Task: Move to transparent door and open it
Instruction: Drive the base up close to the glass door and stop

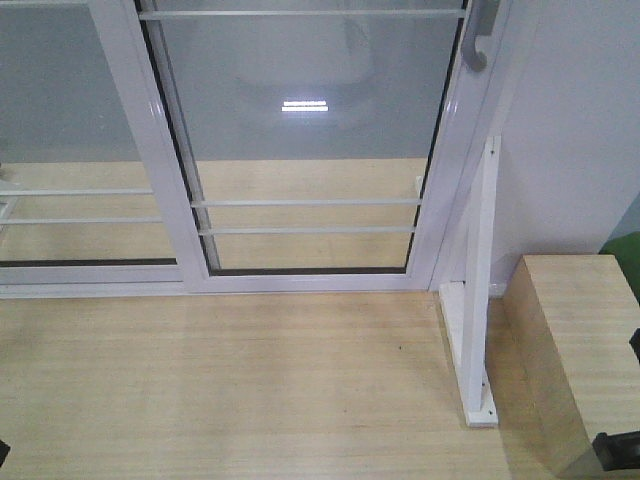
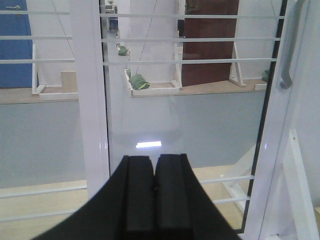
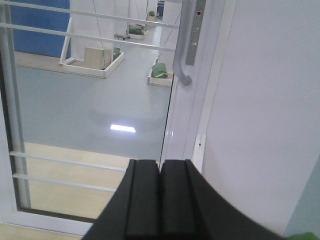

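Observation:
The transparent door (image 1: pixel 310 130) is a clear glass panel in a white frame with thin white bars, straight ahead in the front view. Its curved grey pull handle (image 1: pixel 478 40) sits on the right edge at the top of that view. The handle also shows in the left wrist view (image 2: pixel 290 50) and the right wrist view (image 3: pixel 181 45). The door stands closed against the white wall. My left gripper (image 2: pixel 154 161) is shut and empty, pointing at the glass (image 2: pixel 190 115). My right gripper (image 3: pixel 160 164) is shut and empty, below and short of the handle.
A similar glass panel without a handle (image 1: pixel 60 130) is to the left. A white angled brace (image 1: pixel 478 290) stands on the wooden floor by the wall at right. A wooden box (image 1: pixel 575 350) sits at the lower right. The white wall (image 3: pixel 270 110) is close on the right.

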You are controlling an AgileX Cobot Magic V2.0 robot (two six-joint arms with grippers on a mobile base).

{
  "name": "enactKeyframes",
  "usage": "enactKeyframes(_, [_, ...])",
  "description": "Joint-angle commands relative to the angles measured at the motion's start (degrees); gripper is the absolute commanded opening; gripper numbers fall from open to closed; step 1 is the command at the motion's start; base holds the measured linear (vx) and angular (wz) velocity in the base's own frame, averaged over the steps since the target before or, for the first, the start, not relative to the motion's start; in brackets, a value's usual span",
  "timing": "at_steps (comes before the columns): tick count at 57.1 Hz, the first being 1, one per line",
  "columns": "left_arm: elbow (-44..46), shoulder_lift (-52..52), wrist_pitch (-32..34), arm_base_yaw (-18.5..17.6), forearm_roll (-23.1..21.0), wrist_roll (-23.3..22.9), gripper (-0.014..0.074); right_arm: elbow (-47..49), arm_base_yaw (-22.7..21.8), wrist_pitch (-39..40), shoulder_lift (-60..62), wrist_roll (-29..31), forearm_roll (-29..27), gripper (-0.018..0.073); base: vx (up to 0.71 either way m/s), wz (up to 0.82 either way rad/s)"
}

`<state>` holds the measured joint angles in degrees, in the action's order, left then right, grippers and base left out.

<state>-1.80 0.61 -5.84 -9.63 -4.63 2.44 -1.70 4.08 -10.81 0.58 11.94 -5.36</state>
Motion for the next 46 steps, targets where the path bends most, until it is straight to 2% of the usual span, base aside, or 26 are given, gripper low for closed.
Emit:
enactKeyframes(1, [-0.51, 0.85, 4.76, -0.13, -0.18, -0.21, -0.0003, -0.27, -0.23, 5.04, 0.88, 0.5, 0.23, -0.0001, 0.44, 0.05])
enactKeyframes(21, [-0.51, 0.85, 4.76, -0.13, -0.18, -0.21, -0.0003, -0.27, -0.23, 5.04, 0.88, 0.5, 0.23, -0.0001, 0.36, -0.01])
enactKeyframes(46, [-0.51, 0.85, 4.76, -0.13, -0.18, -0.21, -0.0003, -0.27, -0.23, 5.04, 0.88, 0.5, 0.23, -0.0001, 0.22, -0.04])
